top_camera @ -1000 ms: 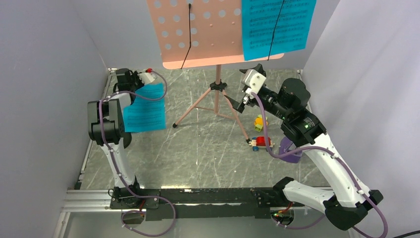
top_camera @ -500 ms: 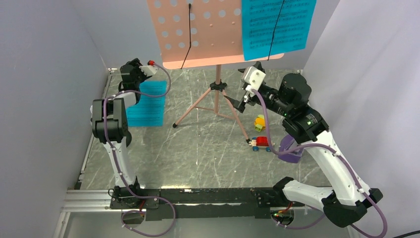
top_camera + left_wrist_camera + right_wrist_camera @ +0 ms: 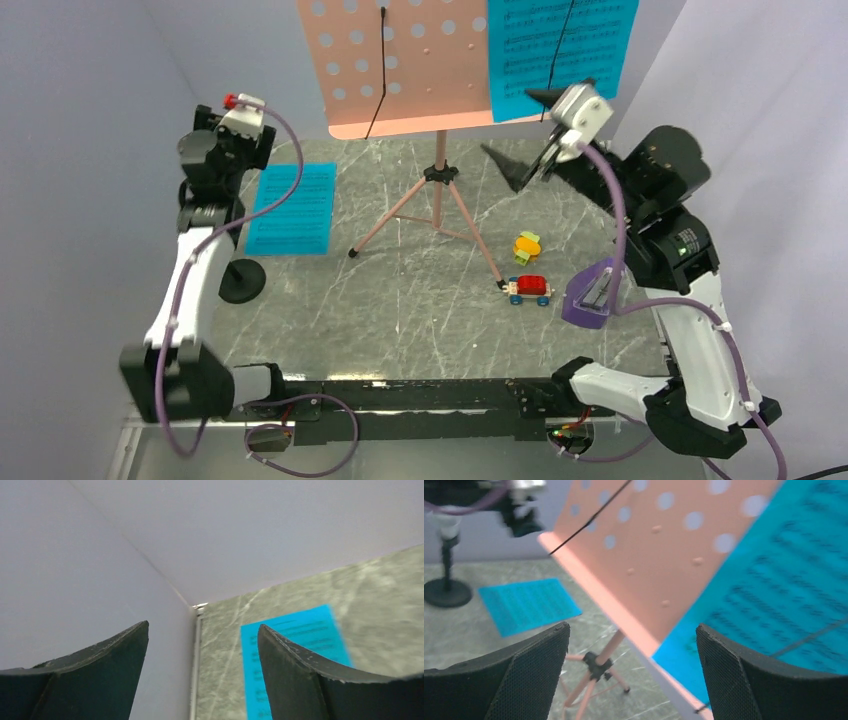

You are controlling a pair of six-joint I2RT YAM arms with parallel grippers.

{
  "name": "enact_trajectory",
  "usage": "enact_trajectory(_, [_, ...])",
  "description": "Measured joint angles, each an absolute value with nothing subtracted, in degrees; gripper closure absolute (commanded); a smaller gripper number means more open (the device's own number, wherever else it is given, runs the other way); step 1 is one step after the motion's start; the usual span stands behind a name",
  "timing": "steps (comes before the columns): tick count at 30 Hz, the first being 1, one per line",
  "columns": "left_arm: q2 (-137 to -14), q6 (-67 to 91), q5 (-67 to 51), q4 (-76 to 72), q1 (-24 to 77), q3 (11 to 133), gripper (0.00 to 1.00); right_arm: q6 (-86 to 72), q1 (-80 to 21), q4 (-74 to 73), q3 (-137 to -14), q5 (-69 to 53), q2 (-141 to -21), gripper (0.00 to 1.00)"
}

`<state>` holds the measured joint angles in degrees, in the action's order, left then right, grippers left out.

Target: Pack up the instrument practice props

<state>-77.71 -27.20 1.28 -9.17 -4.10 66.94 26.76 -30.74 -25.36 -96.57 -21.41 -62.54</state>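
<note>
The table (image 3: 420, 320) is boxed in by pale walls on the left, back and right, so free room lies mainly in the middle and near strip of the marble top. The music stand (image 3: 400, 60) stands at the back centre, its tripod legs splayed toward the middle, one foot just beside the red toy car (image 3: 528, 288). The yellow-orange toy (image 3: 527, 245) sits near the car, and the purple metronome (image 3: 590, 297) stands close to the right wall, beside the right arm. One cyan page (image 3: 560, 50) hangs on the right of the desk; a second cyan page (image 3: 290, 208) lies flat at the back left, near the wall edge, with a black round-footed post (image 3: 240, 282) just in front of it. The left gripper (image 3: 202, 627) is raised close to the left wall, fingers spread and empty, the flat page below it. The right gripper (image 3: 631, 627) is also spread wide, with the desk's lower lip showing between its fingers; whether it touches cannot be told. A second ago the left arm held that page bent in the air; it now lies released. The right gripper has risen from tripod-hub height to the desk's lower edge.
</note>
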Motion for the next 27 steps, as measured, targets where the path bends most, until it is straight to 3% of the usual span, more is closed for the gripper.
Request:
enact_trajectory(4, [-61.9,-21.7,-8.2,3.0,-4.1,63.9,0.24,21.4,-25.5,-23.7,-103.6,-18.3,-65.4,0.09])
enact_trajectory(8, [-53.6,-23.4,-23.0,19.4,-4.0,62.4,0.31,16.3,-21.2,-21.8,-105.7,-15.8,-67.0,0.12])
enact_trajectory(10, [-52.2,-26.2,-30.7,28.0,-3.7,63.2,0.34,14.0,-19.6,-21.3,-105.8,-15.3,-67.5,0.13])
enact_trajectory(14, [-53.5,-32.4,-42.5,40.0,0.9,71.7,0.3,10.1,-15.8,-21.1,-106.2,-15.3,-69.0,0.14])
enact_trajectory(19, [-61.2,-33.6,-50.2,40.4,8.8,91.9,0.29,5.5,-10.1,-21.1,-106.6,-17.6,-70.6,0.14])
enact_trajectory(22, [-68.4,-28.9,-53.7,37.2,12.9,104.0,0.33,3.6,-7.2,-21.0,-106.6,-22.8,-71.5,0.13])
enact_trajectory(27, [-72.8,-11.1,-54.9,17.3,19.9,99.0,0.3,0.4,-4.2,-17.3,-103.3,-33.8,-71.9,0.12])
